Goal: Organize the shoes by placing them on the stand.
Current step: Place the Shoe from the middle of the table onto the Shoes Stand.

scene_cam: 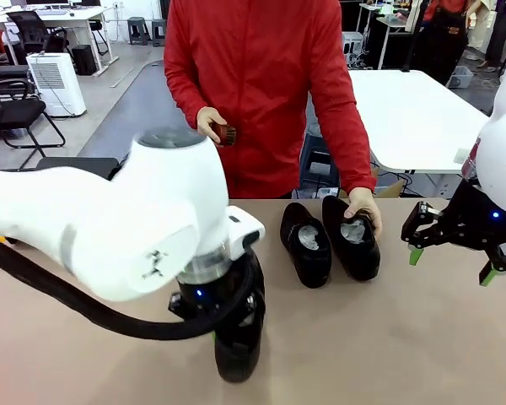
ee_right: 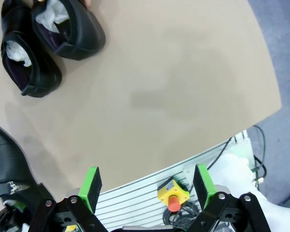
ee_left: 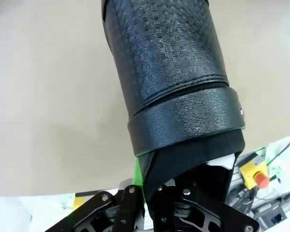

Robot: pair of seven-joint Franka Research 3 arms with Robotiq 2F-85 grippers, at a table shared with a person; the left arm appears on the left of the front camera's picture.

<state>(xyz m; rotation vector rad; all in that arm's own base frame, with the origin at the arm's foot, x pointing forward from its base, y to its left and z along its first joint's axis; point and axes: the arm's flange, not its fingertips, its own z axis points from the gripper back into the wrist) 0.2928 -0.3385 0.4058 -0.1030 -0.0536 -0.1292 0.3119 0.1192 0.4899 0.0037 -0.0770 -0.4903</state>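
Observation:
My left gripper (scene_cam: pixel 229 327) hangs low over the near table edge, shut on the heel rim of a black shoe (scene_cam: pixel 237 359). In the left wrist view this shoe (ee_left: pixel 166 72) stretches away from the gripper (ee_left: pixel 154 186), its textured upper facing the camera. Two more black shoes (scene_cam: pixel 306 245) (scene_cam: pixel 352 239), stuffed with white paper, lie side by side at the far edge; a person's hand (scene_cam: pixel 364 203) rests on the right one. My right gripper (scene_cam: pixel 449 251) hovers open at the right, nothing between its fingers (ee_right: pixel 92 185). The stand is partly in view at the far left, behind my left arm.
The person in a red top stands across the table, holding a small brown brush (scene_cam: pixel 225 134) in the other hand. The tan tabletop (ee_right: pixel 174 87) lies bare between the shoe pair (ee_right: pixel 31 67) and my right gripper (ee_right: pixel 147 186).

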